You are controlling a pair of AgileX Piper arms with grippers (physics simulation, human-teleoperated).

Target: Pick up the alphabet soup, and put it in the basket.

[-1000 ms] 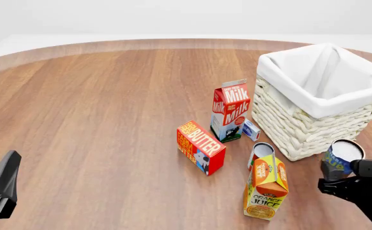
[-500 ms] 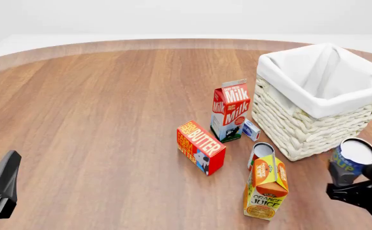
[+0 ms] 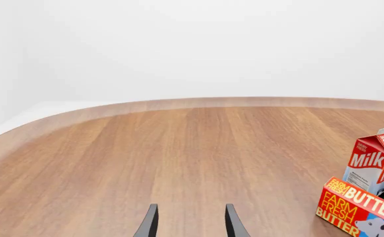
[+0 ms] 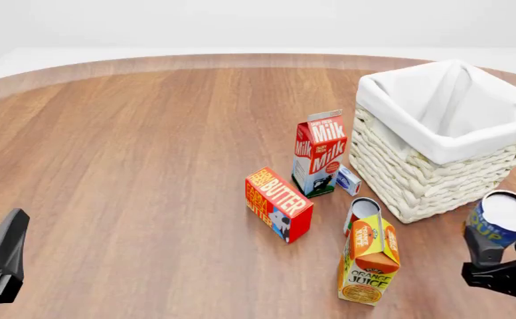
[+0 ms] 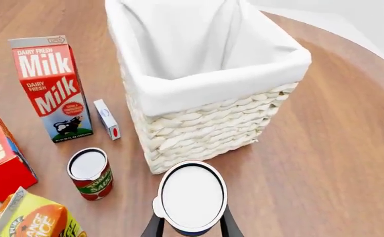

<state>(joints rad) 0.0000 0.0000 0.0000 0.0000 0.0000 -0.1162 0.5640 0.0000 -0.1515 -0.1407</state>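
Right wrist view, alphabet soup (image 5: 193,197) gripped between right hand (image 5: 190,228) fingers, basket (image 5: 205,123) just beyond, left hand (image 3: 190,223) open.

The alphabet soup (image 4: 502,219) sits between the right claw's (image 4: 499,256) fingers, above the tabletop (image 4: 151,146). The basket (image 4: 443,143) stands just beyond the claw; the orange juice carton (image 4: 369,260) and tomato sauce can (image 4: 360,212) lie to its left.
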